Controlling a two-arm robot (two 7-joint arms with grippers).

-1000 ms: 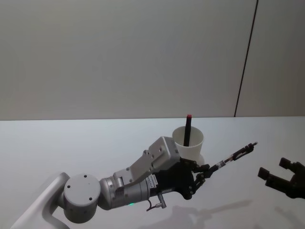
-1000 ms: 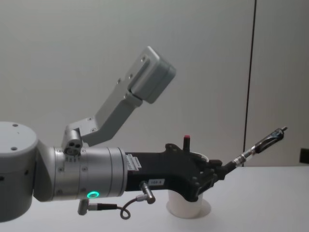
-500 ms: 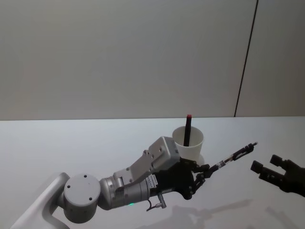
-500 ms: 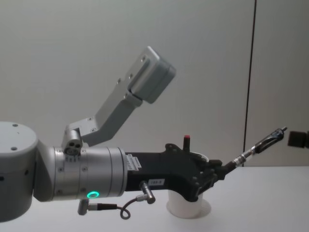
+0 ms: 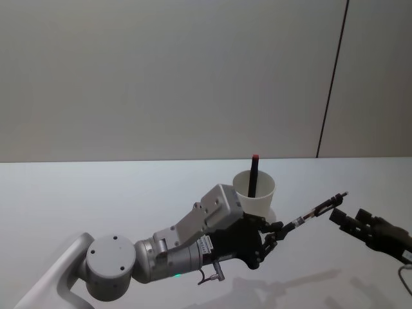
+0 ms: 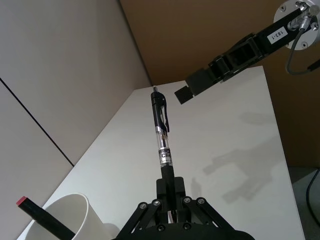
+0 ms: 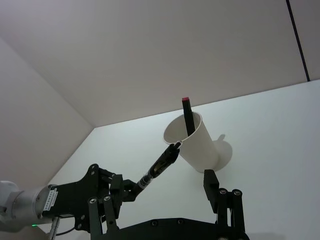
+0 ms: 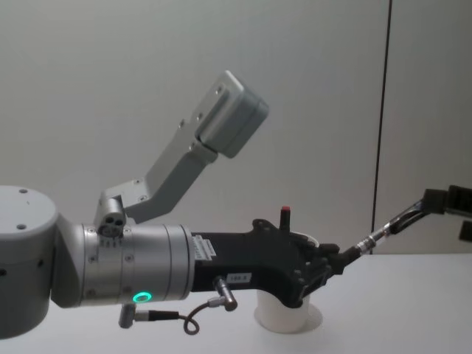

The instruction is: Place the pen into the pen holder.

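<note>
White, matte table (image 5: 96, 193), bare but for the pen holder and soft shadows of the arms near the front edge. Behind it a plain pale-grey wall (image 5: 161, 77) with one thin dark vertical seam (image 5: 331, 84) toward the right.

Pen holder (image 5: 255, 193), a white paper cup, upright near the table's middle, holding a dark marker with a red tip (image 5: 253, 172) that leans on the rim.

Left gripper (image 5: 273, 235) in front of the cup, fingers clamped on the lower barrel of the pen (image 5: 315, 211); pen raised off the table, angled up and out to the right, clip end outermost.

Right gripper (image 5: 341, 217) reaching in from the right, fingers apart, just at the pen's clip end; touching or not, cannot tell. Same meeting in the left wrist view: pen (image 6: 162, 137), right gripper (image 6: 189, 89).
</note>
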